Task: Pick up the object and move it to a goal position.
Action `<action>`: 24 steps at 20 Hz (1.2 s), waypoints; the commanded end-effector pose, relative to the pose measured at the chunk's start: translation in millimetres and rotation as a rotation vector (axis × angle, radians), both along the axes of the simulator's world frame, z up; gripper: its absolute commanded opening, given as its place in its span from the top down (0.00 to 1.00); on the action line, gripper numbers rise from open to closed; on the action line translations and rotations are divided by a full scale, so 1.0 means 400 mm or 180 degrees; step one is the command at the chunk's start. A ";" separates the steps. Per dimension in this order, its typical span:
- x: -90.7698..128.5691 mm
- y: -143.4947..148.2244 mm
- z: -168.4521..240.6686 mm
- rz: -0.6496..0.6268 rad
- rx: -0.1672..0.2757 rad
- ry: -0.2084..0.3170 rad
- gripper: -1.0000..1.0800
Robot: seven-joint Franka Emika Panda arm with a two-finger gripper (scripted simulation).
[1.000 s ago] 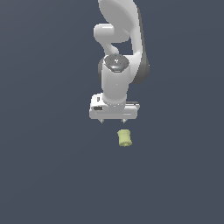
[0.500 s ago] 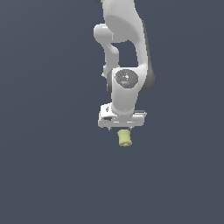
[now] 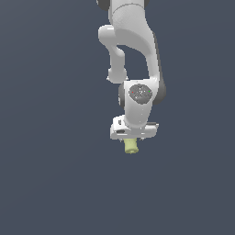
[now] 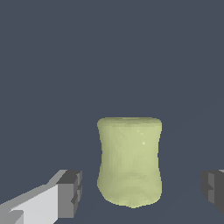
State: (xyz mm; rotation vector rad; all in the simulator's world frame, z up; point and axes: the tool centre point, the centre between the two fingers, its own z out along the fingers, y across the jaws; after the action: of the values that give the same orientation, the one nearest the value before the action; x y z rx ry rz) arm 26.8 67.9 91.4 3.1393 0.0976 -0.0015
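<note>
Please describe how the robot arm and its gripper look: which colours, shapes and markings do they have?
The arm is glossy white with rounded, tube-like segments and dark grey bands at the joints. One joint carries a round grey cap with tiny coloured dots. The gripper has a flat white, boxy body; its jaws end in dark grey ribbed pads. No cables show.

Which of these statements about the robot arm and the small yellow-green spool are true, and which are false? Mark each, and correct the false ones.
1. The gripper is open, with a gap on each side of the spool. True.
2. The fingers are clamped on the spool. False: in the wrist view both pads stand apart from it.
3. The spool is pale yellow-green. True.
4. In the exterior view the spool lies far from the gripper. False: it shows just under the gripper.
5. A second spool lies on the dark surface. False: only one is visible.
</note>
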 end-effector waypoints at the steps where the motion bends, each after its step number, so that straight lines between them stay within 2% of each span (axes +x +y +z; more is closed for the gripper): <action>1: 0.000 0.000 0.000 0.0001 0.0000 0.0000 0.04; 6: 0.000 0.001 -0.026 0.0001 0.0000 0.0000 0.04; 13: -0.002 0.002 -0.113 0.0001 0.0002 -0.0002 0.04; 18: 0.002 0.003 -0.129 0.0001 0.0002 -0.0002 0.04; 19: 0.002 0.003 -0.129 0.0001 0.0002 -0.0002 1.00; 24: 0.002 0.003 -0.129 0.0001 0.0002 -0.0002 1.00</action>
State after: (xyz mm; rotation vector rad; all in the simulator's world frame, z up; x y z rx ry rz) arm 27.5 69.4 40.6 3.1400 0.0989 0.0001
